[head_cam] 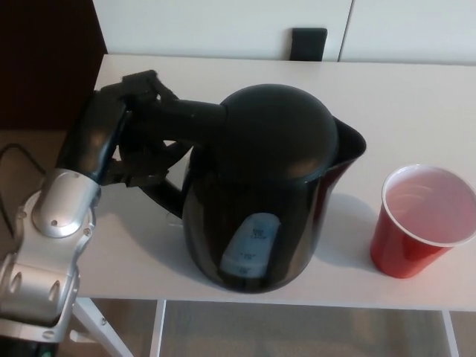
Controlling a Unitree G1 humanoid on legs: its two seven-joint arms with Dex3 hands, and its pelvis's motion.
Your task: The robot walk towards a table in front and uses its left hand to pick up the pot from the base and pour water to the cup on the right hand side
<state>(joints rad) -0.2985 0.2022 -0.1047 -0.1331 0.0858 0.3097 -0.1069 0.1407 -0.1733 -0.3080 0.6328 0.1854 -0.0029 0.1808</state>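
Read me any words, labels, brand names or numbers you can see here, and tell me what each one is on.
Nothing can be read with certainty.
Kettle: its water-level window carries small dark marks, too blurred to read.
Red cup: no print visible.
Left hand and silver forearm: no lettering visible.
Table: no text.

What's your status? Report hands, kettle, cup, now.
Left hand at the kettle handle, grip unclear. Right hand out of view. Kettle upright on the table, spout toward the red cup. Nothing between them.
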